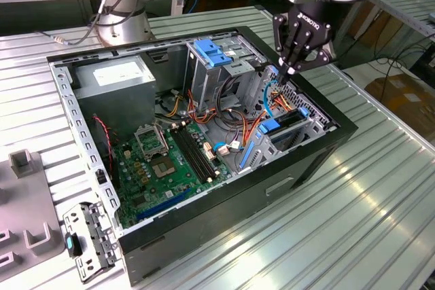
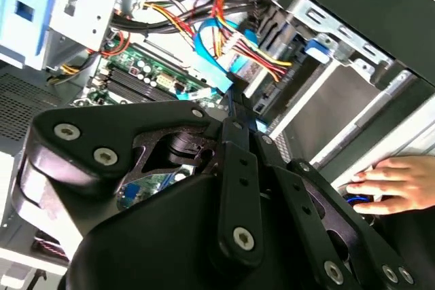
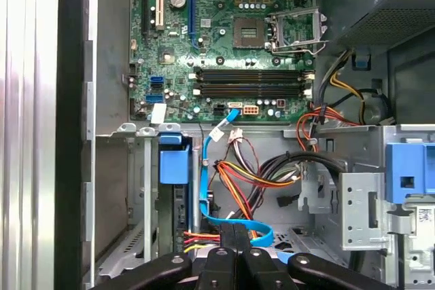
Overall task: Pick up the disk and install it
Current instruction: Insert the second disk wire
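Black linkages of the gripper (image 2: 234,110) crowd the second wrist view, jaws drawn narrow around a blue cable connector (image 2: 231,81). Over in the bay at the case's (image 1: 319,161) front edge sits the disk (image 1: 282,125), blue bracket showing. I'd judge the plug wants squaring to its socket, pressed straight, with a hand (image 2: 394,183) close by.

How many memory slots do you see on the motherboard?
4 memory slots, side by side in one bank on the motherboard, between the CPU socket and the cable bundle. None look hidden.
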You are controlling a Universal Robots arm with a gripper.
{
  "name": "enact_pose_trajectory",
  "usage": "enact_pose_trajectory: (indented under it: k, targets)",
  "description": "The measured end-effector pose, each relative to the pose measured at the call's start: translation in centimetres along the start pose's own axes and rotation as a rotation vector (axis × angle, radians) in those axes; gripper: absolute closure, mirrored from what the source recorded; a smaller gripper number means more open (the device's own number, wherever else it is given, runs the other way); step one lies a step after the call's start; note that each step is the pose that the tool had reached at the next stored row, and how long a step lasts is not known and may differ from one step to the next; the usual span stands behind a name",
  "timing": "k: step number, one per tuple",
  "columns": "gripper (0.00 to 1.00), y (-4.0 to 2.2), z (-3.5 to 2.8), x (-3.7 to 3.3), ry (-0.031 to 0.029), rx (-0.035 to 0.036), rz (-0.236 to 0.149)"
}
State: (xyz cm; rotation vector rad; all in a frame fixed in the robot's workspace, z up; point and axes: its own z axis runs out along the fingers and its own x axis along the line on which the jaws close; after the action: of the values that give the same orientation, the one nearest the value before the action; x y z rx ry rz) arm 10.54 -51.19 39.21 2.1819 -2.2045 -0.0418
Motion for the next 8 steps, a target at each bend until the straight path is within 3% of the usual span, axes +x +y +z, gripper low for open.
enact_pose_trajectory:
  k: [8]
  targets:
    - [0.89, -0.07, 0.02, -0.95, 0.0023, -0.0005, 0.0]
